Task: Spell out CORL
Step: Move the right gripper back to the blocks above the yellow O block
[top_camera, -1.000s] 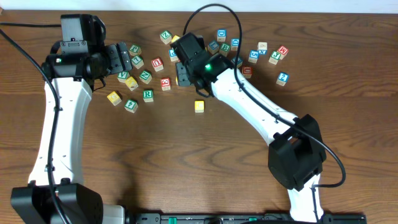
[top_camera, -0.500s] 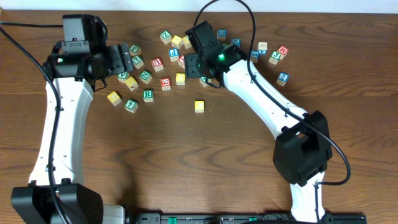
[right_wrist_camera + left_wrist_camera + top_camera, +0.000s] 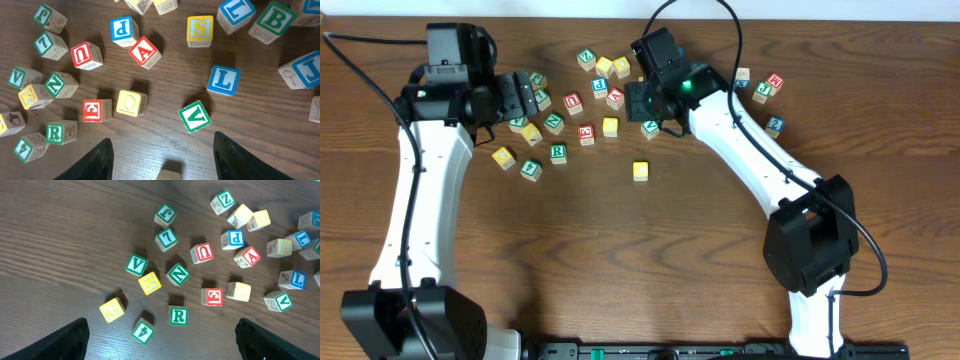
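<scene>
A yellow cube [image 3: 640,170] sits alone on the table; only its top edge shows in the right wrist view [image 3: 170,175], low between the fingers. A yellow O cube [image 3: 610,127] [image 3: 131,102] [image 3: 239,291] lies beside a red E cube [image 3: 96,110]. The green R cube [image 3: 557,152] [image 3: 178,316] [image 3: 57,132] rests left of them. A blue L cube [image 3: 223,80] [image 3: 292,279] lies to the right, above a green V cube [image 3: 195,116]. My right gripper [image 3: 642,103] [image 3: 167,160] hangs open above the table, holding nothing. My left gripper [image 3: 520,95] [image 3: 167,345] is open over the left cluster.
Many other letter cubes lie scattered along the far side of the wooden table [image 3: 570,260], among them a green 4 [image 3: 142,331], a yellow K [image 3: 149,282], a red U [image 3: 86,55], a red A [image 3: 145,51] and a blue P [image 3: 123,29]. A second blue L [image 3: 235,10] lies farther back.
My right gripper has drawn back toward the far right, uncovering the yellow O cube beside the red E. The left arm has barely shifted.
</scene>
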`<control>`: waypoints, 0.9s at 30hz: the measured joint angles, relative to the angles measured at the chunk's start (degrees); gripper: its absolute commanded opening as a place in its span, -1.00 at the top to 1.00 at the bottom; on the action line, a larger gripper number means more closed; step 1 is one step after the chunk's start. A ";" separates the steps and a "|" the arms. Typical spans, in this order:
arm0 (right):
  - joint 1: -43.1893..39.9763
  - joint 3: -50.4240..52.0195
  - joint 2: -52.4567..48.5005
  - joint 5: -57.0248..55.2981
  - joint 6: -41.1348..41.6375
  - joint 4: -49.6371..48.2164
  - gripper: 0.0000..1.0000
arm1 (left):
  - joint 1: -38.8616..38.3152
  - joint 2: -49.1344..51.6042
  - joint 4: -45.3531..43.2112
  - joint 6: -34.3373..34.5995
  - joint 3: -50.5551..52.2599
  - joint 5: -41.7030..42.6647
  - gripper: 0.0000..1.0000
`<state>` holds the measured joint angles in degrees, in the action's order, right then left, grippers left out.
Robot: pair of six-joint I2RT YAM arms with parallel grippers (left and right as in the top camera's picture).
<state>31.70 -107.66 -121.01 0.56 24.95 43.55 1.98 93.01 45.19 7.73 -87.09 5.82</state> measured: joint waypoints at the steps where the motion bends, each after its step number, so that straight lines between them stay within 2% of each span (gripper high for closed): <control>1: -0.09 0.00 0.00 0.09 0.00 0.02 -0.17 | -0.26 0.24 0.00 0.00 0.00 0.00 -0.84; 15: -2.99 -0.02 0.00 1.57 0.02 1.11 -0.12 | -5.05 0.63 -0.52 0.35 0.00 0.00 -0.84; 17: -3.08 -0.02 0.00 1.99 0.00 1.09 -0.08 | -5.57 0.63 -0.59 1.16 0.00 -0.02 -0.76; 22: -2.67 -0.02 -0.02 2.56 0.66 -1.70 -0.06 | -6.27 0.63 -0.61 2.45 0.00 -0.57 -0.76; 27: -0.33 -0.24 -0.59 2.67 2.58 -5.79 -0.04 | -5.60 0.63 -0.61 4.33 0.00 -5.09 -0.76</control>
<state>31.38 -107.90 -121.60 3.22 27.53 37.76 -3.62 93.65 44.58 12.05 -87.09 0.73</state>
